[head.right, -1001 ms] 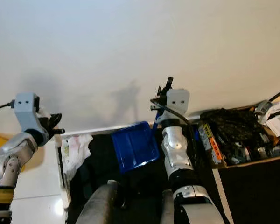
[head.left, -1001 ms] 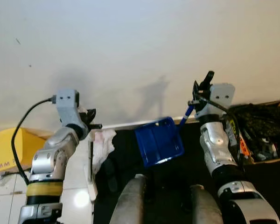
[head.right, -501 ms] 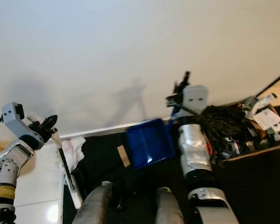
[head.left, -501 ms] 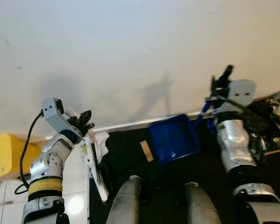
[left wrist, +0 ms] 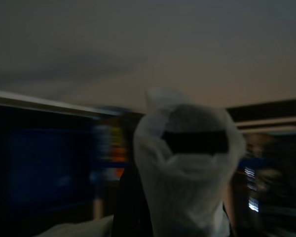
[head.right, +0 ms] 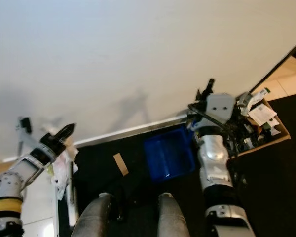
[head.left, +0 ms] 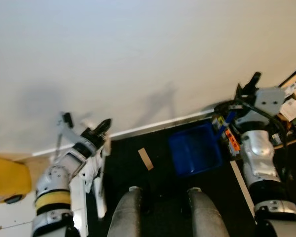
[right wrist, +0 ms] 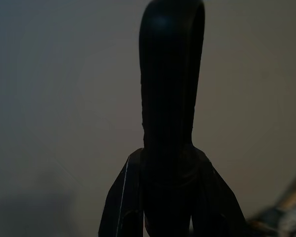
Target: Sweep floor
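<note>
Both grippers loaded: right gripper (head.right: 207, 94) clamped on the dark handle of the blue dustpan (head.right: 168, 154), now lowered onto the black floor (head.left: 153, 197) beside the cardboard scrap (head.left: 146, 159); left gripper (head.left: 102, 127) swung inward, gripping the white broom (head.left: 91, 173). Positioned for sweeping scrap into pan

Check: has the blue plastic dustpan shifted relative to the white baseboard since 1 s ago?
Yes. The camera itself turned, so the whole view shifted, but the blue plastic dustpan sits just below the white baseboard, at the right gripper, farther right than before.
</note>
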You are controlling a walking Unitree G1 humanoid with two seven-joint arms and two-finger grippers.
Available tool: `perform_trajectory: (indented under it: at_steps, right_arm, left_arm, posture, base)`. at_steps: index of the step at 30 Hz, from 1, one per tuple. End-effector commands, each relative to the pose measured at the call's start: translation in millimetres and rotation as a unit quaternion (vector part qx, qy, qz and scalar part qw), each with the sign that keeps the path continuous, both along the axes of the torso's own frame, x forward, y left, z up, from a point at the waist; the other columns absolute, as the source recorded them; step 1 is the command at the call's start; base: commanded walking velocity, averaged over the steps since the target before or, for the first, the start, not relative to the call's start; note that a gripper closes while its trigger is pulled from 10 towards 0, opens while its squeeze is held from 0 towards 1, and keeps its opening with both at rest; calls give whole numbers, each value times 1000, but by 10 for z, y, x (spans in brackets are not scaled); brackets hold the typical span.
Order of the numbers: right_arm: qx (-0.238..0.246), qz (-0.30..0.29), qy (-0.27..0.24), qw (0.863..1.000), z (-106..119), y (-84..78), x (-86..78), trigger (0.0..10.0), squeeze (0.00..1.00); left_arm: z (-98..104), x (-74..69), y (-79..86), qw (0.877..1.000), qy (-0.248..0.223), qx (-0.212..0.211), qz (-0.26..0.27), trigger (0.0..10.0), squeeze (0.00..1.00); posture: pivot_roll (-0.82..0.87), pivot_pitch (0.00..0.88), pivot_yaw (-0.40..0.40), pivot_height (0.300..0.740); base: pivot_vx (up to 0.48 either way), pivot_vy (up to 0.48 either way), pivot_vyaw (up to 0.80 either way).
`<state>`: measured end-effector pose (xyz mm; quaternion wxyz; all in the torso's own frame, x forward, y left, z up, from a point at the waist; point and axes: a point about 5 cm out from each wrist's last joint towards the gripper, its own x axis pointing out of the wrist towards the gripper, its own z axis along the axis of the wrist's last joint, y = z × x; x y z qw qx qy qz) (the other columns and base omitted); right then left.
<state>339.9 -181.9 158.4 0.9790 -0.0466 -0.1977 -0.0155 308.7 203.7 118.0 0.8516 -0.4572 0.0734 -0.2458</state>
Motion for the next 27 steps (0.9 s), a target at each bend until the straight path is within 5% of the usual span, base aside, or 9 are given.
perform_trajectory:
  at_steps: [1,16,19,20,27]
  right_arm:
    - [2,3,-1,1000,-13,11,-20,10000,0]
    - [10,7,8,1000,-51,44,-11,10000,0]
    - [13,10,10,1000,-65,64,-8,10000,0]
    - [15,13,11,1000,-76,89,-5,10000,0]
    - [15,13,11,1000,-76,89,-5,10000,0]
  left_arm:
    - [93,-29,-160,996,-38,-63,-42,10000,0]
    - [342,-31,-369,987,-72,-121,-74,10000,0]
    - [545,-60,-382,986,-103,-103,-87,10000,0]
    - [653,-83,-334,987,-127,-32,-88,10000,0]
    - [653,-83,-334,987,-127,-32,-88,10000,0]
  posture:
    - [25,363,0,740]
    - [45,344,16,740]
    - [59,335,20,740]
    - [63,332,23,740]
    - [63,332,23,740]
  base:
    - [0,0,0]
    - [0,0,0]
    - [0,0,0]
    - [0,0,0]
    - [0,0,0]
